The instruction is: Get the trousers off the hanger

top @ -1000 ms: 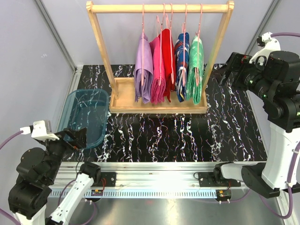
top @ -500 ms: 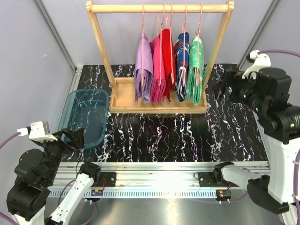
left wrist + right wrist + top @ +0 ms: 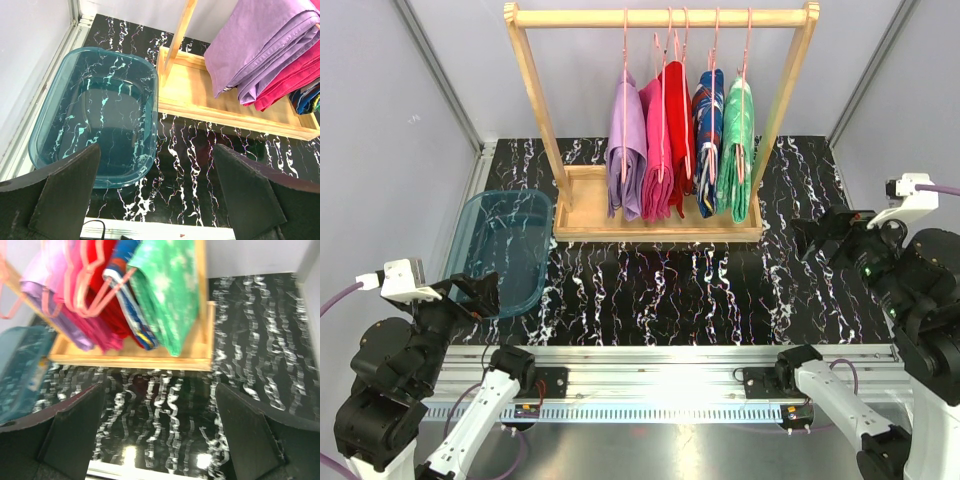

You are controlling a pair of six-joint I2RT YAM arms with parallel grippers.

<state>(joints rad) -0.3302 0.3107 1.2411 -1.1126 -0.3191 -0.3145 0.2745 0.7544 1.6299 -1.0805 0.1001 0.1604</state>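
While both arms sit near their own corners of the table (image 3: 720, 290), all five folded pairs hang on the wooden rack (image 3: 660, 17).

Mint trousers (image 3: 737, 150): draped over a pink hanger (image 3: 748, 60), last on the right of the rail, just beside the right upright. White mottling is plain in the right wrist view.

Navy trousers (image 3: 708, 125): on the next hanger to the left, touching the mint pair. Red, yellow and white patches show along the fold.

Red pair (image 3: 676, 115), pink pair (image 3: 655, 150) and lilac pair (image 3: 626, 150) follow in that order toward the left, pressed close together. Lower ends of all the cloth hang over the rack's base. Whether they touch it cannot be told.

Left gripper (image 3: 480, 293): jaws spread wide with nothing between them. It is high at the near left, over the near end of the teal bin (image 3: 500, 250). Bin lies on the black marbled top, left of the rack, its far corner just beside the base. Left wrist view shows the bin between the fingers and lilac and pink cloth at upper right.

Right gripper (image 3: 812, 237): jaws wide and empty. It is at the right side of the table, well apart from the rack and turned toward it. Right wrist view is blurred, with the mint pair nearest and the navy pair just behind.
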